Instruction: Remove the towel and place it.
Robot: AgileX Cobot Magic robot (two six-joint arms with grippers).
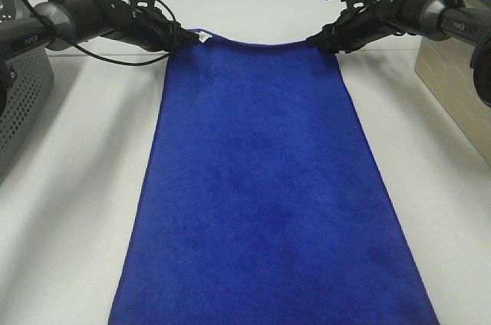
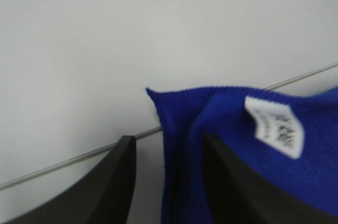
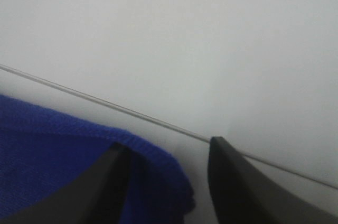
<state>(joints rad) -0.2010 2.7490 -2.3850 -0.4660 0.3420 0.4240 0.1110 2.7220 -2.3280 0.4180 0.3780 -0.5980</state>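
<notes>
Towel lies flat on table, soft, floppy & light, best pinched at far corners, where left gripper & right gripper jaws stand parted, gripping nothing.

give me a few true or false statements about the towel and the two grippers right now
1. The towel lies spread flat on the white table. True.
2. The white tag sits at the corner by the right gripper. False: it is at the corner by the left gripper.
3. The towel is folded in half. False: it lies in a single long layer.
4. The right gripper has its jaws apart, with a towel corner between them. True.
5. The left gripper is clamped shut on the towel. False: its jaws stand apart.
</notes>
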